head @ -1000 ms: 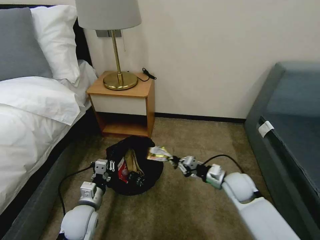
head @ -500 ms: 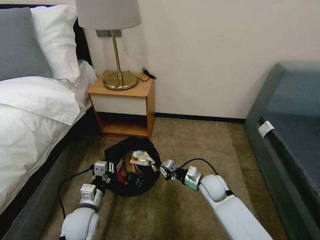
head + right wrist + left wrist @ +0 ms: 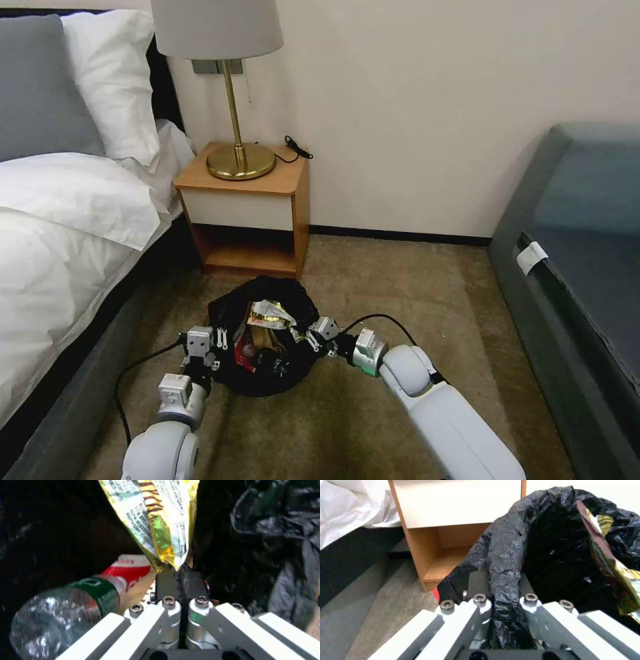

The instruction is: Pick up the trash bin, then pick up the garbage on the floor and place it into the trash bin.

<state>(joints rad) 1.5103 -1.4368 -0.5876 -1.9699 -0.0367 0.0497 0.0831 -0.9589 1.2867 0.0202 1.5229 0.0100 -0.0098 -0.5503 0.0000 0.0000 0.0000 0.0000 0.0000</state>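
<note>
Trash bin (image 3: pixel 267 373) sits low in the centre of the head frame, on the carpet in front of the wooden nightstand (image 3: pixel 250 200), its black liner (image 3: pixel 506 562) bunched around the rim. My left gripper (image 3: pixel 217 340) is at the bin's left edge, fingers pinched narrow on a fold of that liner. My right gripper (image 3: pixel 303 337) reaches over the bin's right rim, fingers closed tight on one end of the yellow-white wrapper (image 3: pixel 156 522), which hangs inside the bin's mouth. Below it, inside the liner, lie the clear green-labelled bottle (image 3: pixel 63 612) and the red snack packet (image 3: pixel 131 568), touching each other.
</note>
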